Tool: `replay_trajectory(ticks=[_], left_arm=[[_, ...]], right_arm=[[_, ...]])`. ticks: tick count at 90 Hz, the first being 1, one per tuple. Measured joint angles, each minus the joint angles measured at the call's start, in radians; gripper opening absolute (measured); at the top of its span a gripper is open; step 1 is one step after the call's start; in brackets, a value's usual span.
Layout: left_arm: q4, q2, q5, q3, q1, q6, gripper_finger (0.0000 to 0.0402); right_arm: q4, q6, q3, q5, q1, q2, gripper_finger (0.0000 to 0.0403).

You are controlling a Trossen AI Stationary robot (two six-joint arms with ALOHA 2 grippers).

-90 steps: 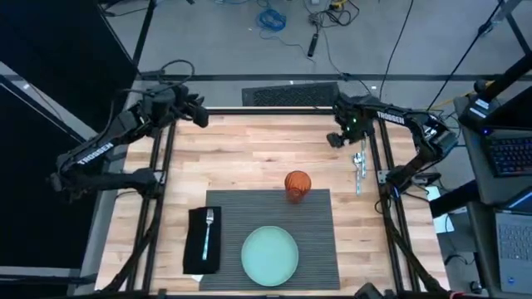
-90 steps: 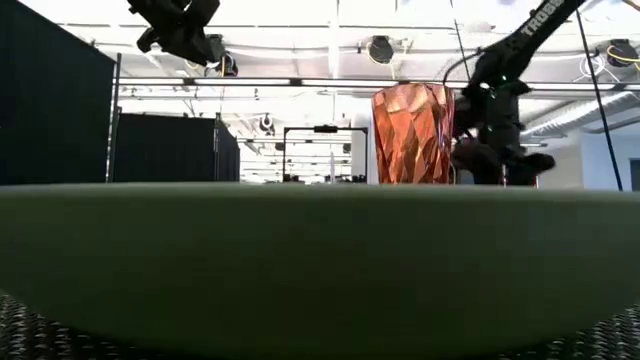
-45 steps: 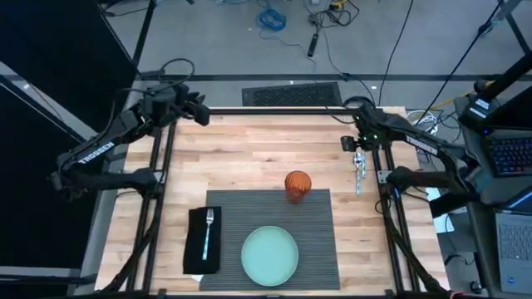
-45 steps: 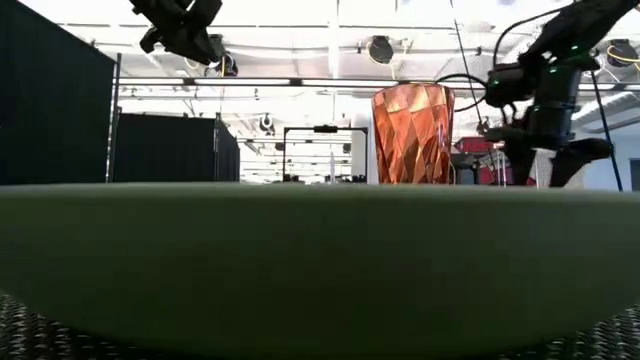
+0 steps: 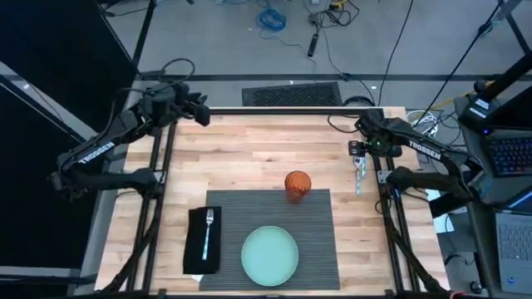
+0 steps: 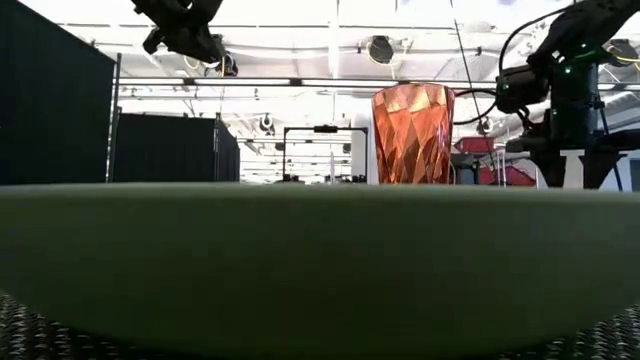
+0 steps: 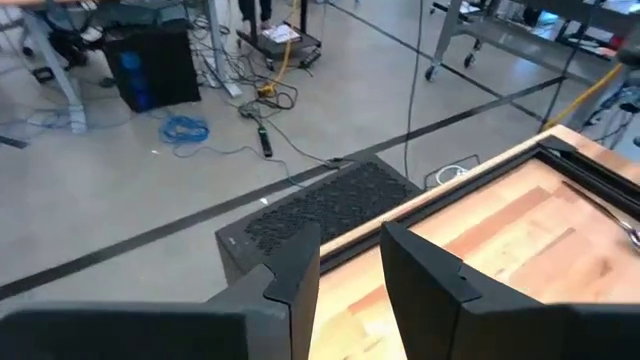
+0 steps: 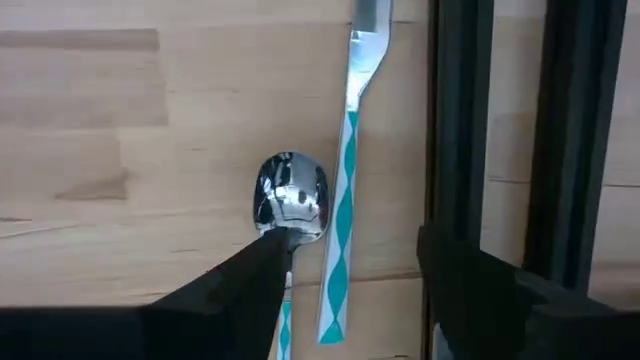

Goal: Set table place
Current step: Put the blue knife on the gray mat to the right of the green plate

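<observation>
The ribbed dark grey placemat (image 5: pixel 320 249) lies at the table's near middle. It carries a pale green plate (image 5: pixel 269 255) and, at its far edge, an orange faceted cup (image 5: pixel 298 184). A black napkin (image 5: pixel 197 249) with a fork (image 5: pixel 208 228) lies left of the plate. A spoon (image 8: pixel 292 198) and a teal-and-white-handled knife (image 8: pixel 347 150) lie side by side near the table's right edge. My right gripper (image 8: pixel 350 290) is open above them, fingers pointing down, with the knife's handle between the fingers. My left gripper (image 5: pixel 202 114) waits open over the far left corner. My right gripper stands with one finger (image 8: pixel 240 290) over the spoon's neck (image 8: pixel 287 238), hiding the handle behind it. I cannot tell whether that finger touches the spoon. The other finger (image 8: pixel 480 290) stands over the black frame rail, apart from the knife.
A black frame rail (image 8: pixel 455 120) runs close beside the knife along the table's right edge. Bare wooden tabletop (image 5: pixel 249 158) lies between the cup and the far edge. A laptop (image 5: pixel 507 158) sits beyond the right side.
My right gripper has swung from near the far edge toward the table's right and near side, coming over the spoon and knife and turning to point down at them. The cutlery, cup and plate have stayed in place.
</observation>
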Motion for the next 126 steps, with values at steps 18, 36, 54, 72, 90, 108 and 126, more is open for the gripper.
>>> replay_trajectory(ticks=[18, 36, 54, 72, 90, 108, 126], left_arm=[[-0.005, 0.0, 0.002, 0.0, -0.008, 0.0, 0.0093], [-0.002, 0.0, 0.003, 0.0, -0.008, 0.004, 0.0093], [0.001, 0.0, 0.003, 0.0, -0.008, 0.008, 0.0093], [-0.006, 0.0, 0.004, 0.0, -0.008, 0.007, 0.0093], [-0.024, 0.0, 0.004, 0.0, -0.008, 0.007, 0.0093], [-0.028, 0.0, 0.004, 0.0, -0.008, 0.007, 0.0093], [-0.026, 0.0, 0.004, 0.0, -0.008, 0.007, 0.0093]], right_arm=[[0.003, 0.021, -0.05, 0.022, 0.038, 0.0, 0.0192], [0.059, 0.051, -0.119, 0.017, 0.062, 0.0, 0.0192], [0.097, 0.101, -0.121, 0.017, 0.1, 0.0, 0.019], [0.111, 0.149, -0.121, 0.048, 0.147, 0.0, 0.0183], [0.109, 0.168, -0.15, 0.046, 0.152, 0.0, 0.0176], [0.153, 0.195, -0.206, 0.016, 0.152, 0.0, 0.0176], [0.203, 0.216, -0.211, 0.009, 0.152, 0.0, 0.0174]])
